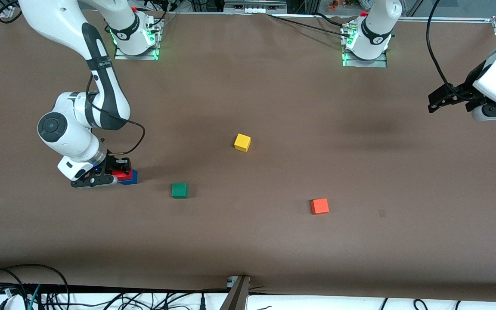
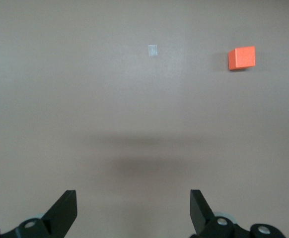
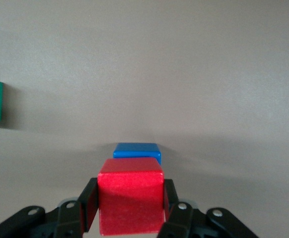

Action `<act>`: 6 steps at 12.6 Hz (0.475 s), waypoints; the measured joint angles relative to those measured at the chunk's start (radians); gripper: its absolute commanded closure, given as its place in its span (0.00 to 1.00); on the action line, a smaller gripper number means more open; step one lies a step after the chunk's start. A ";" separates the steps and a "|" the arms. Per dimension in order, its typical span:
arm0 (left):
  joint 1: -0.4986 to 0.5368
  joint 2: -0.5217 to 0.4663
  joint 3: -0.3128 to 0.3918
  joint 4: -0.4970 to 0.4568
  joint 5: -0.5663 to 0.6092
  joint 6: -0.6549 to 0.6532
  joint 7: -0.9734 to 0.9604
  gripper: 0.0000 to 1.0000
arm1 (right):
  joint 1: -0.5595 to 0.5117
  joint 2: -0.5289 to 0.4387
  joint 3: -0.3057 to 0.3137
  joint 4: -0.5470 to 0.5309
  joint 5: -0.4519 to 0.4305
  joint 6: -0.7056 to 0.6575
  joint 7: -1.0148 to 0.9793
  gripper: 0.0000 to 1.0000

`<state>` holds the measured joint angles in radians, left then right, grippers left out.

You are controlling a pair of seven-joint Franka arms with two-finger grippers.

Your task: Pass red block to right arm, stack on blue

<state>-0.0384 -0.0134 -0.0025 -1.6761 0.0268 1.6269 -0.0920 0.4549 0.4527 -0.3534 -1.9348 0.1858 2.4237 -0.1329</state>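
The right gripper (image 1: 116, 172) is clamped on the red block (image 3: 130, 201), one finger on each side face, and holds it low over the blue block (image 1: 130, 178) toward the right arm's end of the table. In the right wrist view the red block sits in front of the blue one and covers only part of it, so whether the two touch cannot be told.

The handover looks done; the step in hand is the stacking. The next move calls for squaring the red block over the blue top, setting it flat, then opening the fingers without nudging the stack.

The left gripper (image 1: 439, 98) waits spread wide and empty, up over the left arm's end of the table.

The front view shows the green block (image 1: 179, 190) near the stack, the yellow block (image 1: 242, 142) farther from the camera, and the orange block (image 1: 319, 206). The left wrist view shows only the orange block and the bare table (image 2: 85, 99); the right wrist view alone shows the grip closely.
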 measured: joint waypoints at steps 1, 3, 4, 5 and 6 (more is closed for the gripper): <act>0.000 0.017 0.000 0.018 0.001 0.005 0.000 0.00 | 0.000 0.001 0.000 -0.001 -0.002 0.000 0.000 1.00; 0.000 0.045 0.000 0.048 0.001 0.006 0.001 0.00 | 0.000 0.002 0.000 -0.003 -0.002 0.001 0.000 1.00; 0.000 0.052 0.000 0.056 0.002 0.006 0.001 0.00 | 0.000 0.002 0.000 -0.003 -0.002 0.001 0.000 1.00; 0.000 0.055 0.000 0.060 0.002 0.006 0.001 0.00 | 0.000 0.002 0.000 -0.004 -0.002 0.001 0.000 1.00; 0.000 0.056 0.000 0.061 0.003 0.005 0.001 0.00 | 0.000 0.002 0.000 -0.004 -0.002 0.001 0.000 1.00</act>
<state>-0.0382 0.0425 -0.0022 -1.6152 0.0295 1.6315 -0.0906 0.4549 0.4549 -0.3536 -1.9392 0.1833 2.4246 -0.1325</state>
